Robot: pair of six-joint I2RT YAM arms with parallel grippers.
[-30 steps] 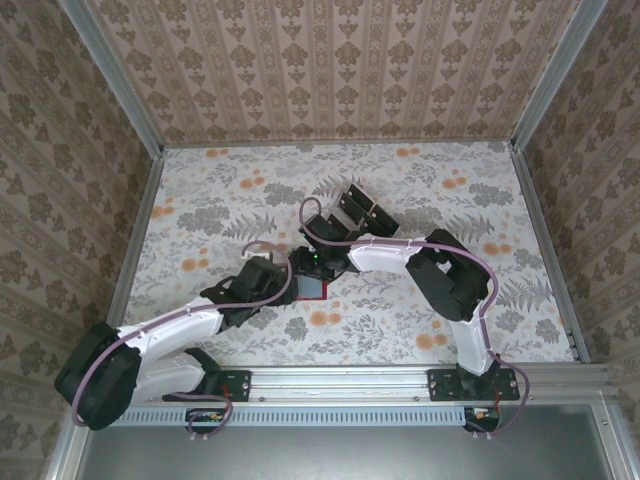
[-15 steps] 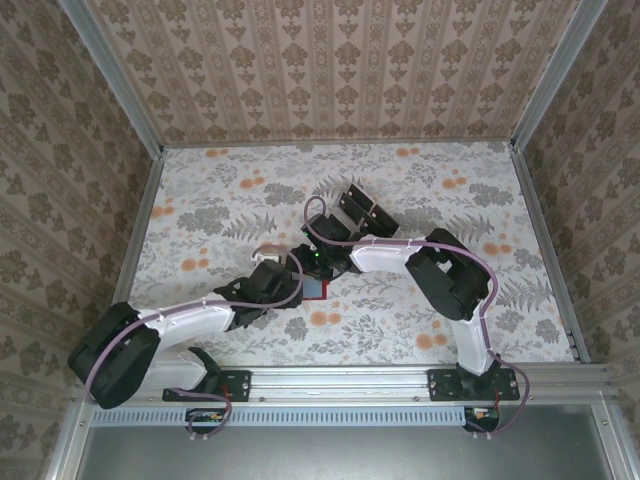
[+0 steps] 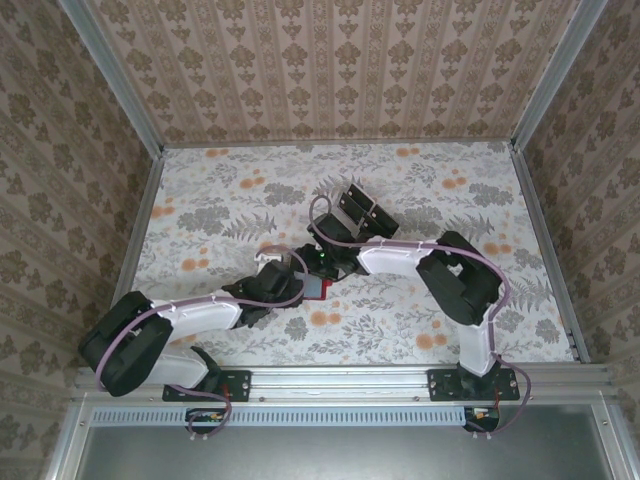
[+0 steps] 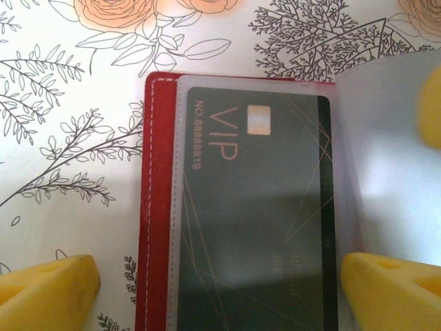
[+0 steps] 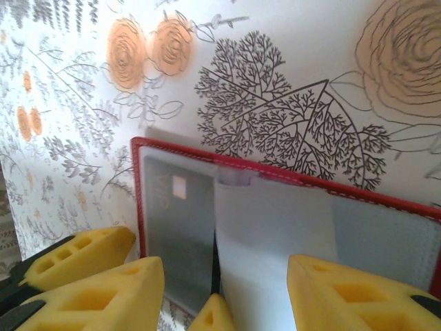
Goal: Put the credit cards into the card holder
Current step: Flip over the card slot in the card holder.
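The red card holder [image 4: 157, 207] lies open on the flowered table [image 3: 200, 210]. One black credit card [image 4: 255, 221], marked VIP with a pale chip, sits under its clear sleeve. My left gripper [image 4: 220, 276] is open, with one yellow fingertip on each side of the card, over its near end. My right gripper [image 5: 226, 269] hangs open over the same card holder [image 5: 275, 176], its jaws half apart above a greyish inner leaf [image 5: 272, 234]. From above, both grippers meet at the card holder [image 3: 318, 290]. More black credit cards [image 3: 365, 208] lie farther back.
Low patterned walls with metal corner posts [image 3: 110, 80] enclose the table. The right arm's elbow [image 3: 460, 280] rises right of the holder. A rail [image 3: 340, 380] with both arm bases runs along the near edge.
My left arm has shifted slightly right and forward, keeping its open gripper over the card holder. The right arm has shifted slightly right; its jaws keep the same spacing.
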